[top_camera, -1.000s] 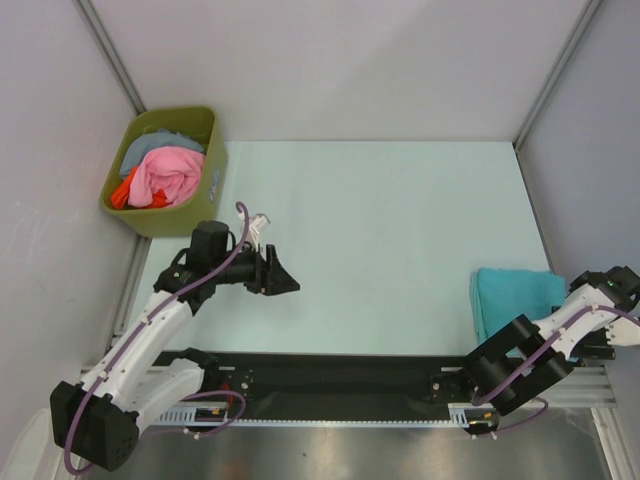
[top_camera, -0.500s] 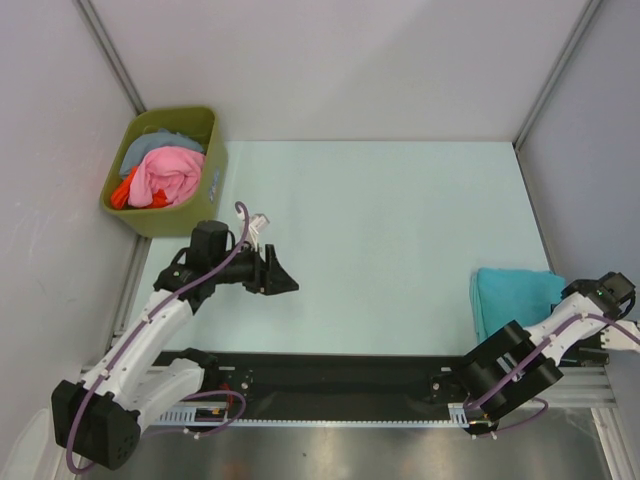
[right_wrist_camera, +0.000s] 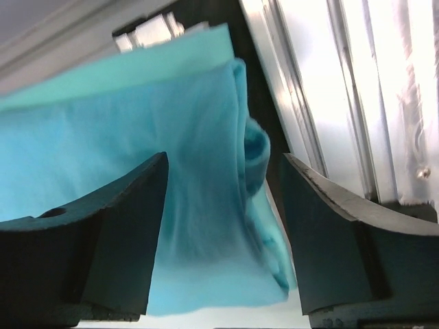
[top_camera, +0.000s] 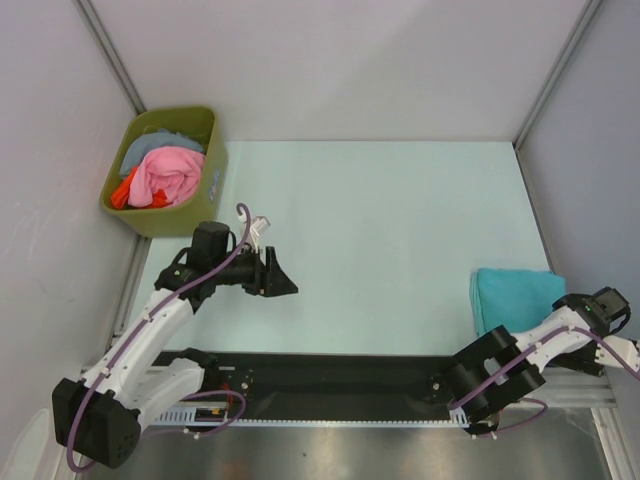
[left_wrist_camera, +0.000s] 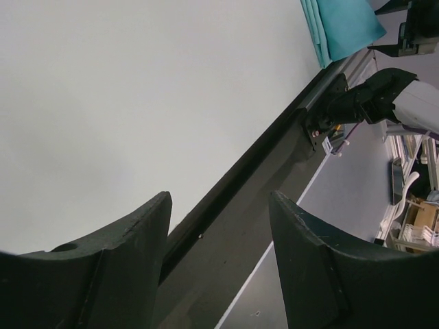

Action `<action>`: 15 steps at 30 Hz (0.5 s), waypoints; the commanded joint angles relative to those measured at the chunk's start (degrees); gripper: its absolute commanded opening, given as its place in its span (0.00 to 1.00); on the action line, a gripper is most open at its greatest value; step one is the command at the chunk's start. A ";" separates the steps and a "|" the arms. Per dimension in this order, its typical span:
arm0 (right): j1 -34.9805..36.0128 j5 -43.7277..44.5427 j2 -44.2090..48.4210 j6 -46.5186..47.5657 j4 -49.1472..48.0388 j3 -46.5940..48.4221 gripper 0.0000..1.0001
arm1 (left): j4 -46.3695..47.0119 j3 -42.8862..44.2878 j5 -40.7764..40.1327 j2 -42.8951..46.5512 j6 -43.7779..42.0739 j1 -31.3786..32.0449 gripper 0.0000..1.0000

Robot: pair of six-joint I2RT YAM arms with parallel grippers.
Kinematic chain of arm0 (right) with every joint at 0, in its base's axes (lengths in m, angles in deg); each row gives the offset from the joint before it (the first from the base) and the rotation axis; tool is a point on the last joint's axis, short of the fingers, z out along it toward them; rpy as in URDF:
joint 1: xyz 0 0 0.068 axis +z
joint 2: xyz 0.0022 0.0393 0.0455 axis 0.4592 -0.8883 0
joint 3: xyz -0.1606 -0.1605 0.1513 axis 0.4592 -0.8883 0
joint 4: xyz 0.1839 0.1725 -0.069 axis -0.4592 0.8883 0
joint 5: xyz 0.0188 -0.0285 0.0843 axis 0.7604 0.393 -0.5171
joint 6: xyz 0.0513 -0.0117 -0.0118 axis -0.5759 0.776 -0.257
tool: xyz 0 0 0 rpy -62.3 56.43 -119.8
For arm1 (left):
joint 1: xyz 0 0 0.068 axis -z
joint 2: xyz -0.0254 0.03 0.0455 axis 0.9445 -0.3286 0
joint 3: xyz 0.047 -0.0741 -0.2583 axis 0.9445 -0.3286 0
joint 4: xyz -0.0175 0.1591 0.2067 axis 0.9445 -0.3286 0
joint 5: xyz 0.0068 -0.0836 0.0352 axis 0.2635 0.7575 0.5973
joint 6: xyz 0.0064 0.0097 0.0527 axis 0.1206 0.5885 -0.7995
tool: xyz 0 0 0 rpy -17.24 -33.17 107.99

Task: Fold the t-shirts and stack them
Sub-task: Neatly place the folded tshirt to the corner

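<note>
Left jaws stand spread over bare desk [top_camera: 400,220] on the left side, holding nothing. Right jaws are spread too, poised at the right edge of the folded t-shirts [top_camera: 512,297], with the turquoise cloth lying between them and not pinched, as far as the wrist view shows. That pile sits at the desk's near right corner, neatly squared (two layers of slightly different shade show, though I cannot tell how many shirts it holds). No shirt lies unfolded on the desk. At the far left, an olive bin [top_camera: 213,170] holds crumpled pink, orange and grey-blue garments [top_camera: 168,175]; if those count, most of the folding remains.
</note>
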 commanded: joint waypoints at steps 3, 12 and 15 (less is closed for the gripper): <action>-2.67 0.60 -3.51 2.93 -6.44 0.06 0.61 | 0.22 1.90 0.16 -0.53 -1.69 -0.66 0.65; -4.33 -2.05 -1.13 0.39 -6.98 -2.05 0.67 | 0.14 1.90 0.51 -0.97 -1.69 -0.74 0.65; -4.34 -1.70 -1.40 -0.93 -5.83 -2.75 0.66 | 0.05 1.99 0.43 -0.97 -1.69 -0.74 0.65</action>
